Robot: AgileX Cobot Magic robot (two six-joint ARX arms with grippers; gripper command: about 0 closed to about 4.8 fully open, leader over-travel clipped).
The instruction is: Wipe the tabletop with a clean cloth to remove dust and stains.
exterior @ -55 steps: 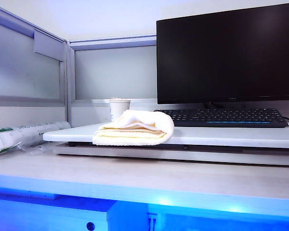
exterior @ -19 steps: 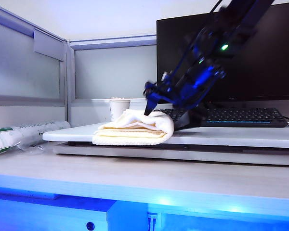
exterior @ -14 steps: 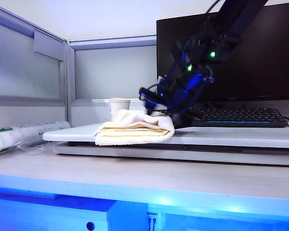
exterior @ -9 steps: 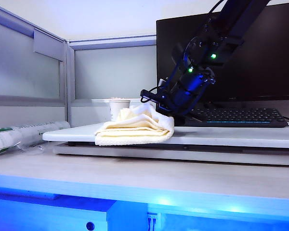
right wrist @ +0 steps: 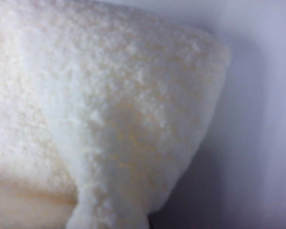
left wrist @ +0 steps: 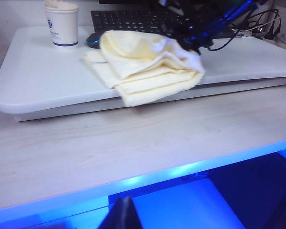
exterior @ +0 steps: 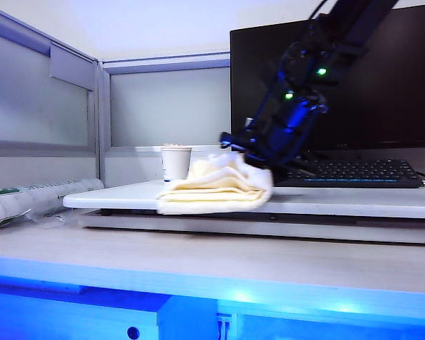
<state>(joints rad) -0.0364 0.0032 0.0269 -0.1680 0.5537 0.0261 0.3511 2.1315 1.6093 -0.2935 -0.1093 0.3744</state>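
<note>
The cloth (exterior: 216,190) was pinched at its keyboard-side fold by the right gripper (exterior: 246,157), its length stretched leftward along the tabletop (exterior: 340,200); the left gripper (left wrist: 122,215), state untellable, was parked well away.

Right arm (exterior: 319,64): slants down from upper right.
Right gripper (exterior: 249,152): jaws closed, apparently pinching the cloth (exterior: 216,188).
Left gripper (left wrist: 121,215): only a dark tip visible.

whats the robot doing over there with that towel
The right gripper is shut on the top of the folded cloth, which lies on the white tabletop in front of the keyboard, and is dragging it to the right. A paper cup stands just beyond the cloth. The left gripper is off the tabletop, out over the desk's front edge, holding nothing.
</note>
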